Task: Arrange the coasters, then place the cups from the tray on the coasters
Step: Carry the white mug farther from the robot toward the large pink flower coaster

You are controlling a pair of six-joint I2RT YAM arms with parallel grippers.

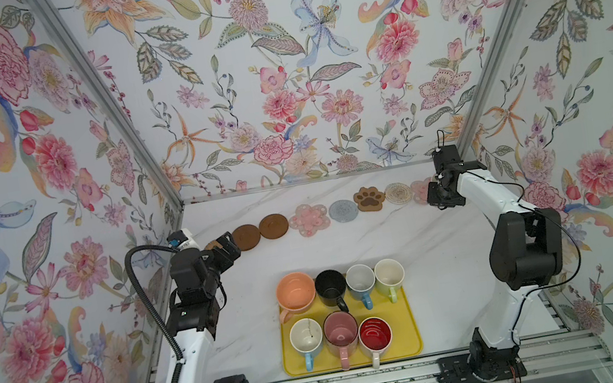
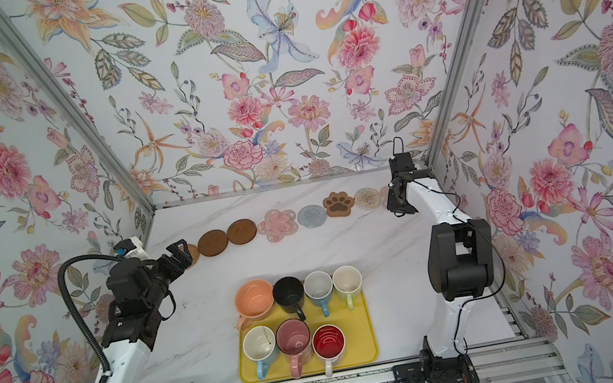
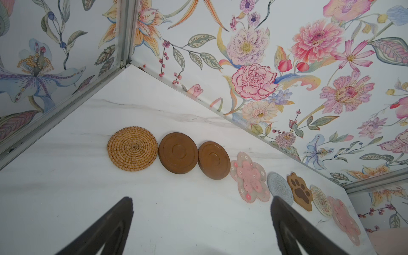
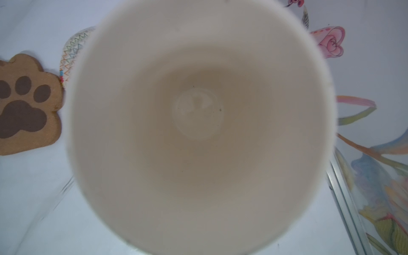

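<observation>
Across both top views, seven mugs (image 1: pixel 340 332) stand on the tray (image 1: pixel 406 332); coasters (image 1: pixel 343 210) line the far table (image 1: pixel 347 244) edge. Left wrist: left gripper (image 3: pixel 202 198) jaws spread wide, empty. Right wrist: white mug (image 4: pixel 198 123) near paw coaster (image 4: pixel 26 103); right gripper (image 1: pixel 435 196) closed, grip unseen.

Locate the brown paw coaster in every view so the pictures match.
In a top view: paw coaster in the far row, right of centre.
In a top view: paw coaster, same place.
Left wrist: between grey coaster and clear round coaster.
Right wrist: beside the clear round coaster.
Shared landmark: the clear round coaster, always adjacent.
</observation>
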